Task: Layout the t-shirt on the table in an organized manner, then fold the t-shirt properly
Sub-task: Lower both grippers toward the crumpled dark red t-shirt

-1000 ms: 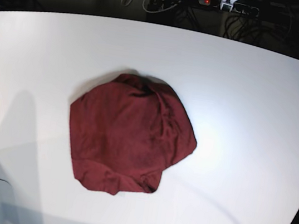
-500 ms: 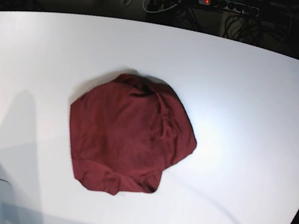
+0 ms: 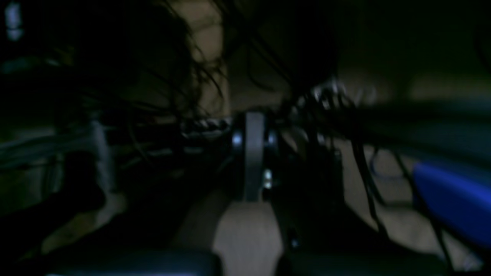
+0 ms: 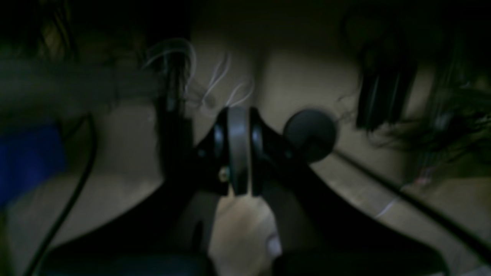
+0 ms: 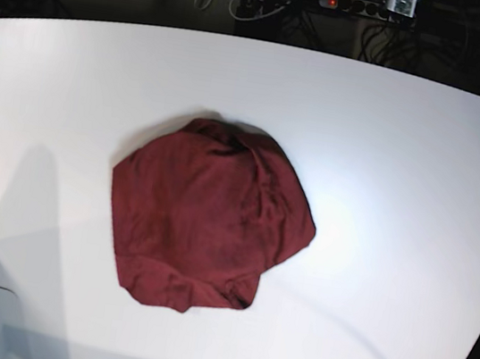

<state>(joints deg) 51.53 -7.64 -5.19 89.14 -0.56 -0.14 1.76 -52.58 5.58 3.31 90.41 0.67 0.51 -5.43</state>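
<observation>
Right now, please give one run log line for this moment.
shirt: dark red knit t-shirt bunched, mid white table | left gripper: shut | right gripper: shut | folding: not started

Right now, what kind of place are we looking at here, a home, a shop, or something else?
Probably a robotics lab or test bench, not a home. A maroon t-shirt lies alone on a big white table, and behind its far edge sit tangled cables and a lit power strip.
</observation>
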